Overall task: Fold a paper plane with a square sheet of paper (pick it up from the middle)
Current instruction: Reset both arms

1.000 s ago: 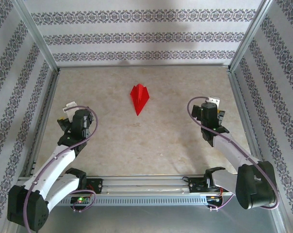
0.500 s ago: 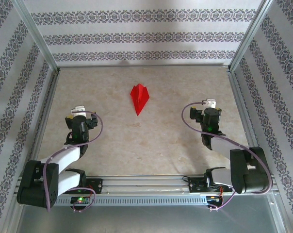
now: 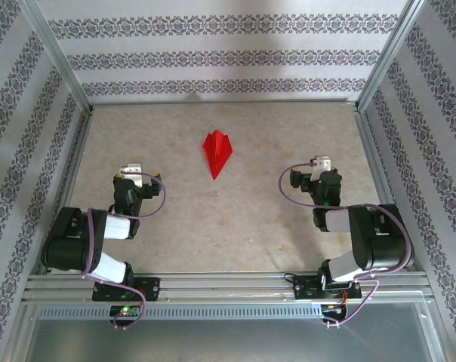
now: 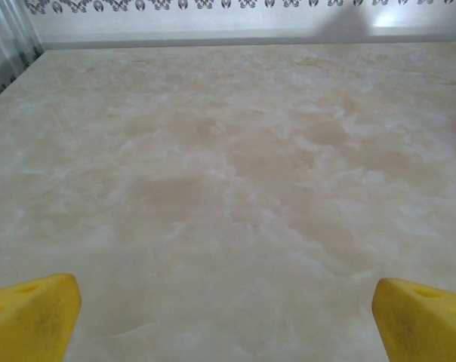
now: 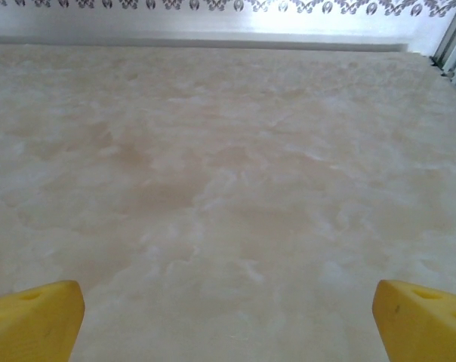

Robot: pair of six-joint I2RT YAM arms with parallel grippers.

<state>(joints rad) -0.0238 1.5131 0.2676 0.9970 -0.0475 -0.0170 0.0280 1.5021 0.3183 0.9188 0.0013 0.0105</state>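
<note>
The square sheet of paper lies folded as a bright red paper plane (image 3: pixel 217 153), a pointed dart with its tip toward the near edge, on the middle of the beige table (image 3: pixel 235 219). Nothing touches it. My left gripper (image 3: pixel 130 175) sits well to its left and nearer the front, pointing toward the back wall. In the left wrist view the left gripper (image 4: pixel 228 320) is open, its yellow fingertips (image 4: pixel 32 313) wide apart over bare table. My right gripper (image 3: pixel 318 167) rests to the plane's right. The right gripper (image 5: pixel 228 317) is also open, with yellow fingertips (image 5: pixel 420 317) at the frame's corners.
Patterned walls (image 3: pixel 228 56) with metal frame posts close the table in at the back and both sides. A metal rail (image 3: pixel 228 283) runs along the near edge between the arm bases.
Both arms have drawn back and folded toward their bases, the grippers shifting slightly inward and lower. The red plane has stayed in place.
</note>
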